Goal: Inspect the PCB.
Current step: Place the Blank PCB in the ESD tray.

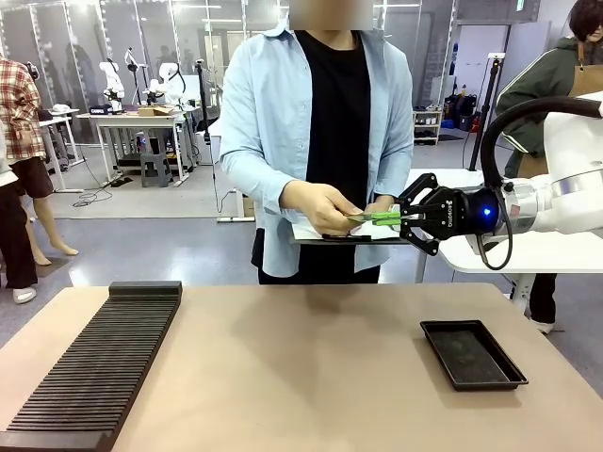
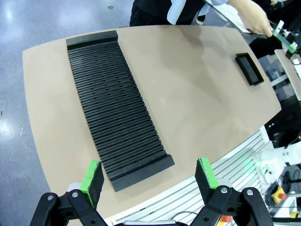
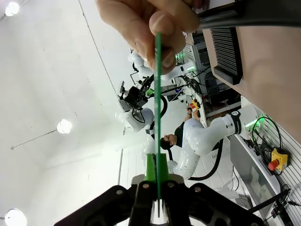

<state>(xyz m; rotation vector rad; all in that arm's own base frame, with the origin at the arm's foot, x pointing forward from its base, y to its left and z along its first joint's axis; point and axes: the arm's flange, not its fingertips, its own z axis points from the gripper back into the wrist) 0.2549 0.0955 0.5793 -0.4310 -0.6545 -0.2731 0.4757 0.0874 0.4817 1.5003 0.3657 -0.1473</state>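
The PCB (image 1: 374,217), thin and green, is held flat in the air at the table's far side. My right gripper (image 1: 403,218) is shut on its right end, and the person's hand (image 1: 323,206) pinches its other end. In the right wrist view the PCB (image 3: 157,94) shows edge-on, running from my right gripper (image 3: 156,188) up to the person's fingers (image 3: 153,26). My left gripper (image 2: 148,174) hangs open high above the table's near edge with nothing between its green pads (image 2: 92,176). Far off in that view, the PCB (image 2: 283,37) is at the top right.
A long black slotted rack (image 1: 99,363) lies on the table's left side. A shallow black tray (image 1: 471,353) sits at the right. The person holds a clipboard with white paper (image 1: 316,233) under the PCB. The rack (image 2: 117,108) and tray (image 2: 249,69) lie below my left gripper.
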